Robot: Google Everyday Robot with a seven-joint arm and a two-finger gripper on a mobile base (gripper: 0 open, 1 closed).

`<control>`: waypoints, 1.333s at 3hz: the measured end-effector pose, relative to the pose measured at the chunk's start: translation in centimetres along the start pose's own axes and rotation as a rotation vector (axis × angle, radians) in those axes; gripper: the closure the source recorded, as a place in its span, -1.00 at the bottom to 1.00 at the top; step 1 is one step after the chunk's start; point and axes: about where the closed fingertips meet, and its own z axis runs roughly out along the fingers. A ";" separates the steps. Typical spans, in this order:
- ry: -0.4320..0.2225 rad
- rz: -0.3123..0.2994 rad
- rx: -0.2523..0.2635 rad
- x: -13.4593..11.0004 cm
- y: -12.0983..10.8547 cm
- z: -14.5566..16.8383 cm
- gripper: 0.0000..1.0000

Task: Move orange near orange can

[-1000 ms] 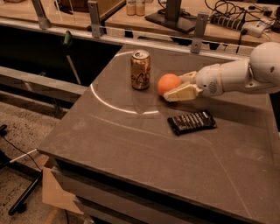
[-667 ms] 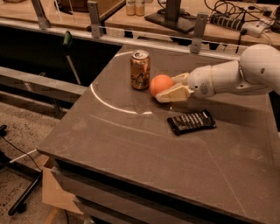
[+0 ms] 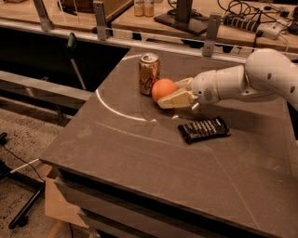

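The orange [image 3: 163, 89] is a round matte fruit, just right of the orange can [image 3: 149, 74] and almost touching it. The can stands upright on the dark table [image 3: 139, 153], gold-orange with a silver top and dark script. My gripper [image 3: 176, 93] reaches in from the right on a white arm and is opening around the orange, with one cream finger [image 3: 179, 99] in front of the fruit and another behind it. The orange's right side is hidden by the fingers.
A flat black snack bar wrapper [image 3: 204, 129] lies on the table in front of the arm. A pale curved line [image 3: 116, 111] crosses the tabletop. Behind the table runs a rail with metal posts [image 3: 100, 19], and cables [image 3: 242, 11] lie on a wooden bench.
The gripper has carried the orange leftward, from a gap away to right beside the can. The can and wrapper have stayed put.
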 end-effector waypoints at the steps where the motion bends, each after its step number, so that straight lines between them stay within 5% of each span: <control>1: -0.006 -0.004 0.023 -0.1 -0.3 0.0 -0.97; 3: -0.043 -0.030 0.107 -0.1 -2.3 -1.9 -1.00; 4: -0.050 -0.081 0.215 -0.3 -5.1 -5.7 -1.00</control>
